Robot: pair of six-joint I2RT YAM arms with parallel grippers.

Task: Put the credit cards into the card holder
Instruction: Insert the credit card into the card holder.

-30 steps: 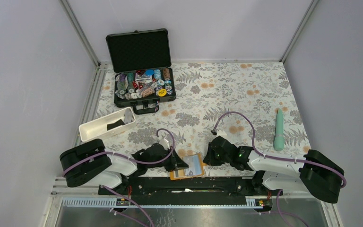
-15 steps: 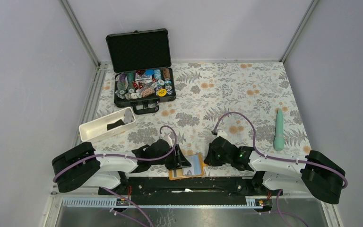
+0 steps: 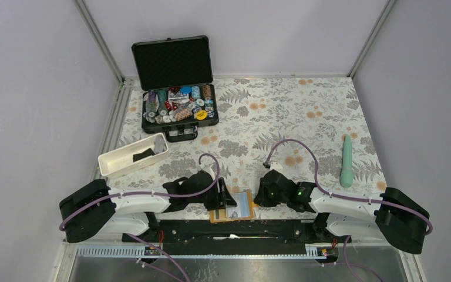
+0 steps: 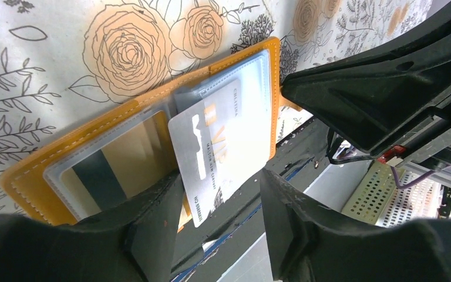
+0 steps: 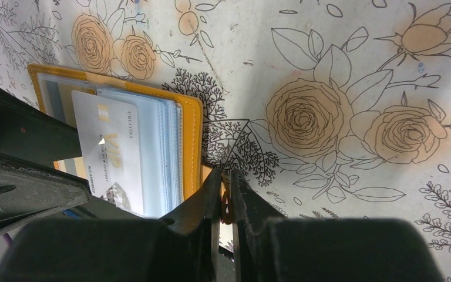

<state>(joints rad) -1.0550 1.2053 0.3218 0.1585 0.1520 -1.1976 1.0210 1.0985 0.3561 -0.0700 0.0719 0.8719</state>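
– Left claw (image 4: 220, 179), apart or together?
– Apart, its fingers either side of the near end of the pale card (image 4: 223, 135), not squeezing it. That card lies partly in a clear sleeve of the open card holder (image 4: 26, 182), at the desk's (image 3: 282, 111) near edge, between both arms.
– And the right claw (image 5: 226, 176)?
– Clamped on the holder's snap tab (image 5: 225, 200).
– Farther back?
– On the left a white tray (image 3: 108, 160), beyond it the open black case (image 3: 172, 61) of chips.
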